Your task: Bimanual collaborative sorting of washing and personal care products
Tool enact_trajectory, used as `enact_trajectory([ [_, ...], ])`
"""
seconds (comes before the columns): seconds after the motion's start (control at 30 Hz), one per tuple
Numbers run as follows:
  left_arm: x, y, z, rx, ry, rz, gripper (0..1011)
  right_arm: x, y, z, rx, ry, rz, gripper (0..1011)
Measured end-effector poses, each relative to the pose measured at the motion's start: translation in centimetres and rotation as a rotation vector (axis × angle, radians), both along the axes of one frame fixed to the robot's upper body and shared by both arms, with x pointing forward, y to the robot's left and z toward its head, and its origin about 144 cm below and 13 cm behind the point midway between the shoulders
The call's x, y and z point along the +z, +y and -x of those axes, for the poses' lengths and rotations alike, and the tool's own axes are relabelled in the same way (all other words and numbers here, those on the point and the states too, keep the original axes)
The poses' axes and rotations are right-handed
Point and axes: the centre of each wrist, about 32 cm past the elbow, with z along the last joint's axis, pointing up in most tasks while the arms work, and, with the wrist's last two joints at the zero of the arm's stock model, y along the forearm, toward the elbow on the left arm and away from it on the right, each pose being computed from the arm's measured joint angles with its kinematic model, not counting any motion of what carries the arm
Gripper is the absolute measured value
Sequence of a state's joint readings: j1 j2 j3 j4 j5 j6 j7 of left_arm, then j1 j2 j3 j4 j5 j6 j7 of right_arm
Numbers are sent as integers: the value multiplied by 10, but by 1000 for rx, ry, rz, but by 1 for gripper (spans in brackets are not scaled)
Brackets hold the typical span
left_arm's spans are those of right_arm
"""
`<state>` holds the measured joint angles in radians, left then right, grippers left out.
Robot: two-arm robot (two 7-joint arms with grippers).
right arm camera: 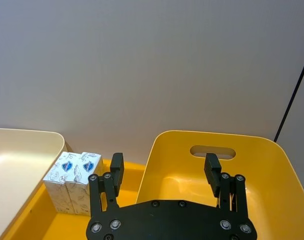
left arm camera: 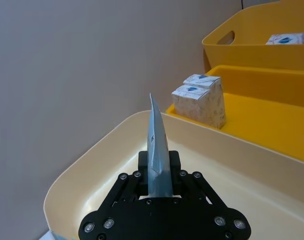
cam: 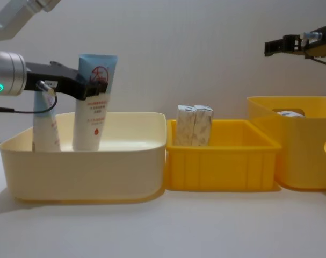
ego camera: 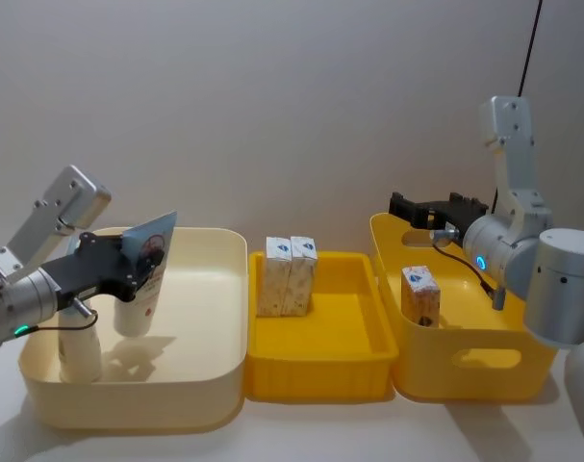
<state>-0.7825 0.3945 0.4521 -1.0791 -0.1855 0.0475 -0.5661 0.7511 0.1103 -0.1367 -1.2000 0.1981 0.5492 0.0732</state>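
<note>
I hold the left claw (cam: 95,88) clamped on a tube (cam: 94,115) in the cream bin (cam: 87,166); the right claw (right arm camera: 164,167) hangs apart above the handled yellow bin (right arm camera: 272,165).

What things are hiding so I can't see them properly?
Chest view: second tube, top behind the left gripper and arm.
Chest view: box in the handled yellow bin, all but its top behind the wall.
Chest view: two boxes, bottoms behind the wall of the middle tray.
Left wrist view: the held tube is edge-on, so its label is unseen.
Chest view: its small print is too tiny to read.
</note>
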Motion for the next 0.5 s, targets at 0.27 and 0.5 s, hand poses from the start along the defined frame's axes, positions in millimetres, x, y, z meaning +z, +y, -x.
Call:
enact_trajectory([
  [0.27,4,-2,-2,-55,-55,-11,235,0,0,0,0,0,0,1001],
  [0.5,6,-4,-3,-83,-99,-27,235,0,0,0,0,0,0,1001],
])
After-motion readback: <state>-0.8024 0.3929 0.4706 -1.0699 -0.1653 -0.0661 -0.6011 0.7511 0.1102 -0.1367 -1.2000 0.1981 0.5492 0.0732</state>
